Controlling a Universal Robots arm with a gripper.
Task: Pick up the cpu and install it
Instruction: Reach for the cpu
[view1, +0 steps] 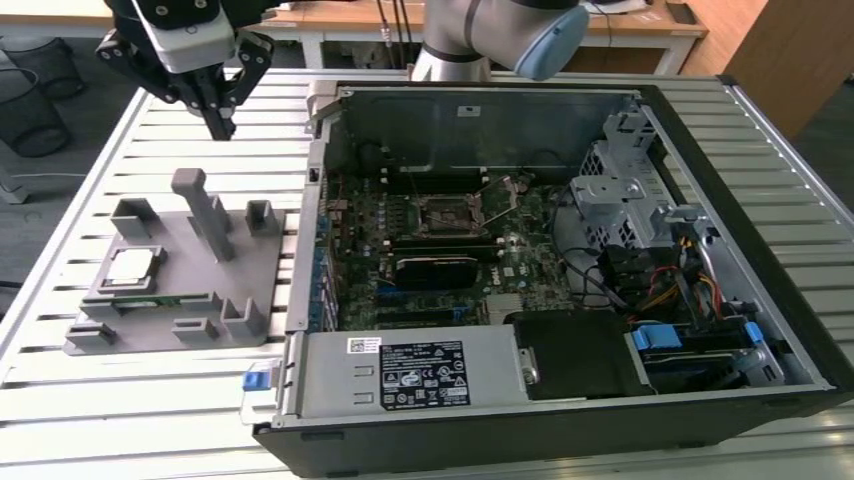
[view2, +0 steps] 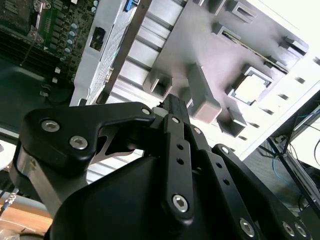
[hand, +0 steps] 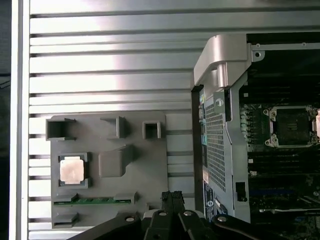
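Note:
The cpu (view1: 130, 266) is a small silvery square chip lying flat in a pocket of the grey holder (view1: 254, 270) on the slatted table, at the exterior view's left. Both wrist views look down on the cpu (hand: 71, 170) (view2: 248, 88) in that pocket. My gripper (view1: 219, 124) hangs high above the table beyond the holder's far edge, well apart from the chip. Its black fingers (hand: 172, 196) (view2: 173, 107) stand pressed together with nothing between them. The bare processor socket (view1: 451, 211) (hand: 292, 125) sits on the motherboard inside the open computer case (view1: 400, 430).
A narrow green memory stick (hand: 95, 200) (view1: 140, 303) lies in a slot of the holder beside the chip. Grey posts (view1: 198, 205) stand up from the holder. The case's metal side wall (view1: 310, 230) rises between holder and motherboard. Cables and a drive cage (view1: 627, 190) crowd the case's right side.

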